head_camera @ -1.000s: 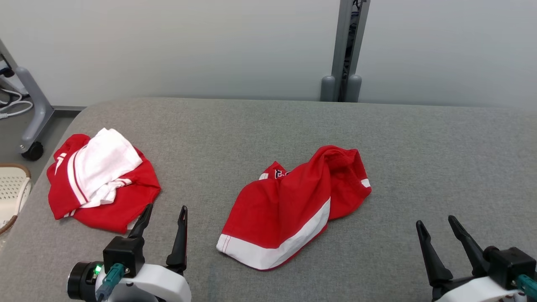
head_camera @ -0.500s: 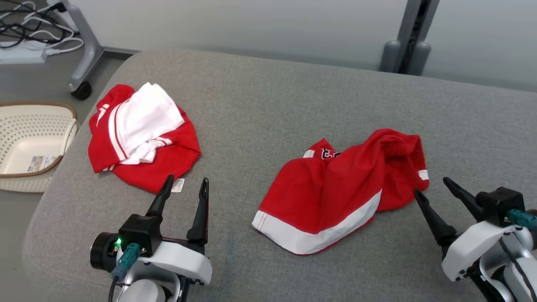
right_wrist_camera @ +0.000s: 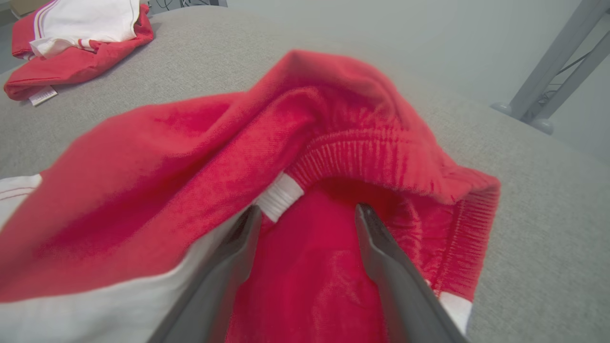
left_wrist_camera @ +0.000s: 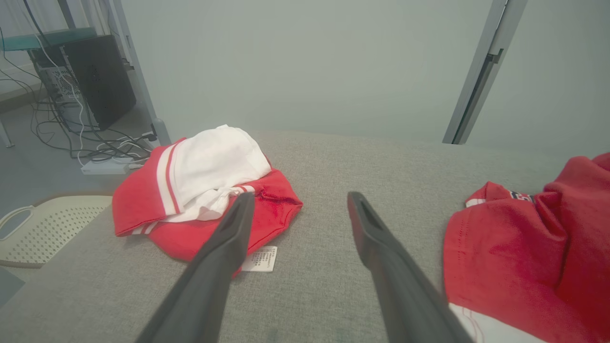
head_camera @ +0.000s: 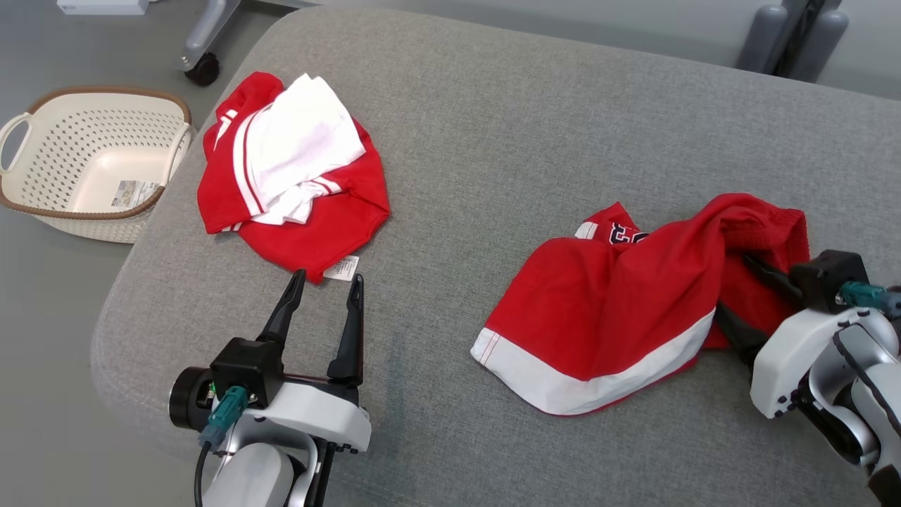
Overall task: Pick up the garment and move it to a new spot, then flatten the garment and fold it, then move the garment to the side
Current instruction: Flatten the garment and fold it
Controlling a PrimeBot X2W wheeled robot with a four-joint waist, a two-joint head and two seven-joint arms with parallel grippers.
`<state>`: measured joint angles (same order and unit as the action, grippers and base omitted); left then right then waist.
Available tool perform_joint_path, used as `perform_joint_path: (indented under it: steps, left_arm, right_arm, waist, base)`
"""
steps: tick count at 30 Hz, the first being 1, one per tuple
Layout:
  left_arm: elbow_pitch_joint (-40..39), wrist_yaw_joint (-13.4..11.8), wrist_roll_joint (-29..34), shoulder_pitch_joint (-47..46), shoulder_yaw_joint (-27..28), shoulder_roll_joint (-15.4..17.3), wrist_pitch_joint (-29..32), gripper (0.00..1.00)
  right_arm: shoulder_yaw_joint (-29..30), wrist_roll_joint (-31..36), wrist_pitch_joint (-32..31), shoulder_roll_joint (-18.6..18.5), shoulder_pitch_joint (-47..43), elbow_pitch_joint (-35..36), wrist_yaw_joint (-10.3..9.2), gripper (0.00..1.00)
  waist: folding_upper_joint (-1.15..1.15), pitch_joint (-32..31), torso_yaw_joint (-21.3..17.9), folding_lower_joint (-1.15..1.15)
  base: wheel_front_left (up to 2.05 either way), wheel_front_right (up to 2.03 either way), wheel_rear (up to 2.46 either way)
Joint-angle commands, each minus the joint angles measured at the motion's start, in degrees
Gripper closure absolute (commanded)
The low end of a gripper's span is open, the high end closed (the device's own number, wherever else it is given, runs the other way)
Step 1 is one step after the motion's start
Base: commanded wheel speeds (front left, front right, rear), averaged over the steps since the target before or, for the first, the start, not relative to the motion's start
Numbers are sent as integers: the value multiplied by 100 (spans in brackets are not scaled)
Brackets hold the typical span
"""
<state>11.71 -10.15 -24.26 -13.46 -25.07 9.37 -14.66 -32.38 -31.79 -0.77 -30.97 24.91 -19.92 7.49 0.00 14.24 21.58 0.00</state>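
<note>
Basket (head_camera: 105, 91): a white basket with holes, on the floor just off the left end of the grey mat (head_camera: 493, 127).
Pile of clothes (head_camera: 295, 169): red and white clothes in a heap, near the mat's left end. A small white tag (head_camera: 343, 267) sticks out at the side nearest the robot.
Left gripper (head_camera: 328, 276): over the mat's front left part, with its two dark fingers spread wide. It holds nothing. The tips are just beside the pile and its tag. From the left wrist, the left gripper (left_wrist_camera: 300, 196) has bare mat between its fingers.
Red shorts (head_camera: 619, 303): crumpled on the right half of the mat, well apart from the pile. A white band runs along the edge nearest the robot.
Right gripper (head_camera: 732, 284): at the right end of the shorts, with its fingers spread. From the right wrist, the right gripper (right_wrist_camera: 309, 207) points into the open ribbed waist, with red cloth under and between the fingers. It is not pinching the cloth. I cannot tell if the tips touch it.
</note>
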Motion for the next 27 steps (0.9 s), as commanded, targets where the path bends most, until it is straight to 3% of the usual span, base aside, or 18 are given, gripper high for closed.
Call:
perform_joint_path:
  steps: [1,8,9,11,12,17,27]
  left_arm:
    - [20,31,18,-122,27,-28,-30,0]
    - [132,125,79,-159,109,-157,-49,0]
    - [132,145,98,-167,134,-170,-50,0]
    - [124,162,132,-171,169,-209,-50,0]
    - [124,182,149,-165,192,-218,-50,0]
    - [134,248,249,-126,284,-286,-50,0]
    - [183,354,421,-52,409,-344,-50,0]
  right_arm:
    - [-91,-52,-21,-75,136,-41,2,0]
    - [-618,-491,-50,-192,555,-202,2,1]
    - [-723,-575,-85,-208,594,-191,2,46]
    - [-895,-754,-90,-260,665,-183,2,73]
    - [-975,-845,-87,-281,700,-170,2,100]
    - [-1362,-1248,-31,-453,814,-46,2,100]
    - [-1594,-1751,460,-842,714,516,2,100]
  waist:
    - [0,48,44,0]
    - [0,110,111,0]
    - [0,122,113,0]
    - [0,138,113,0]
    - [0,144,108,0]
    - [0,147,54,0]
    - [0,20,-280,0]
  base:
    - [0,0,0]
    - [0,0,0]
    - [0,0,0]
    - [0,0,0]
    - [0,0,0]
    - [0,0,0]
    - [0,0,0]
